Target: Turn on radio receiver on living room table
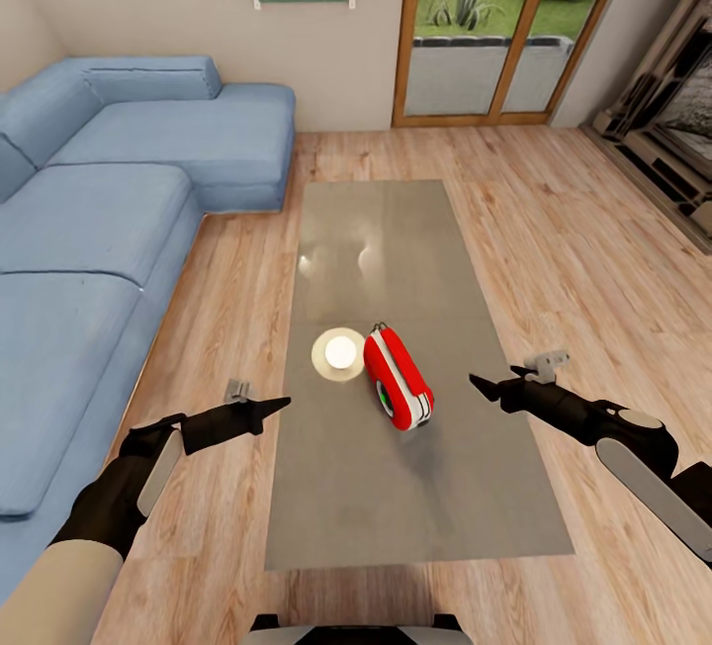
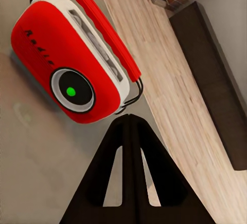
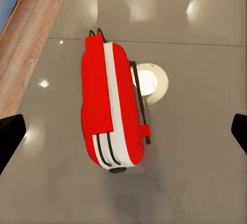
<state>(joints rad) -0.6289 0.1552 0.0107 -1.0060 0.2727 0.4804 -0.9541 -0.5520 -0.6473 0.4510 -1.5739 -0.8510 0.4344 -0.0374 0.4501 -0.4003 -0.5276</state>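
The red radio receiver (image 1: 398, 378) with its white band lies on the near half of the long glossy table (image 1: 376, 230), dial face toward the left. My left gripper (image 1: 280, 404) hovers at the table's left edge, shut and empty, pointing at the radio. In the left wrist view its closed tips (image 2: 129, 120) sit just short of the radio (image 2: 67, 49), whose round dial (image 2: 71, 91) shows a green dot. My right gripper (image 1: 481, 386) hangs over the table's right side, open. Its fingers (image 3: 10, 136) stand wide apart either side of the radio (image 3: 110, 110), not touching it.
A pale round disc (image 1: 338, 353) lies on the table just left of the radio. The blue L-shaped sofa (image 1: 99, 210) runs along the left. Wood-framed glass doors (image 1: 504, 32) are at the back, a fireplace unit (image 1: 672, 131) at the right. A dark brown box (image 2: 216, 80) stands on the plank floor.
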